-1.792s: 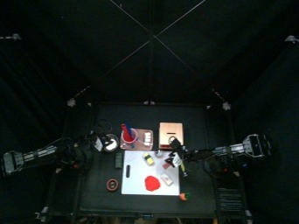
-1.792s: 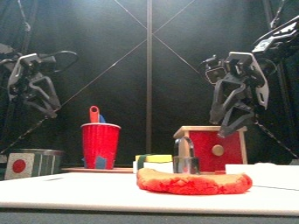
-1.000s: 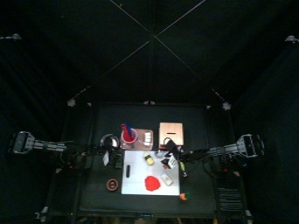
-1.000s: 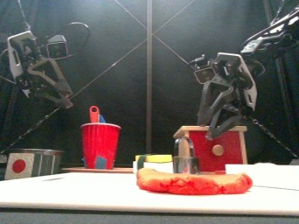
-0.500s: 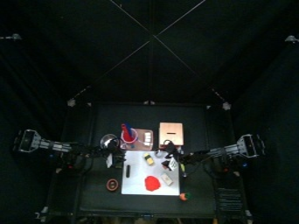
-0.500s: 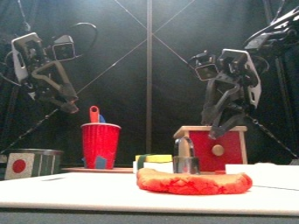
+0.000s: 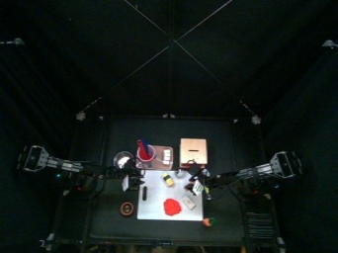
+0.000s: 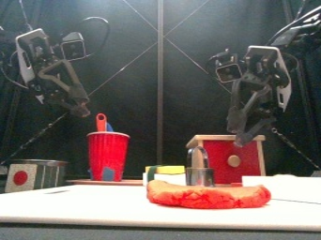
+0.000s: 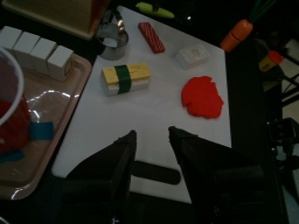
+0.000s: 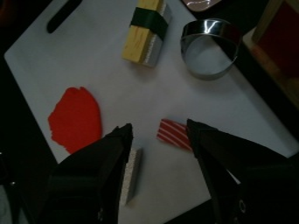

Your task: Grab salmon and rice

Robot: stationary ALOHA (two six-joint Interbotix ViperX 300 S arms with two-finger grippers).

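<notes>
While both arms hang above the table, I keep the left gripper (image 9: 149, 156) and right gripper (image 10: 159, 149) spread wide and empty, ready to come down. On the white board (image 9: 140, 122) the red-and-white striped salmon (image 9: 204, 94) lies at the right side and the white rice block (image 9: 191, 56) just on the near side of it, apart, so each can be taken singly.

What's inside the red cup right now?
A red-handled tool and something blue stick up out of the red cup in the front view. Its wall hides their lower ends, and whatever else is inside can't be seen.
</notes>
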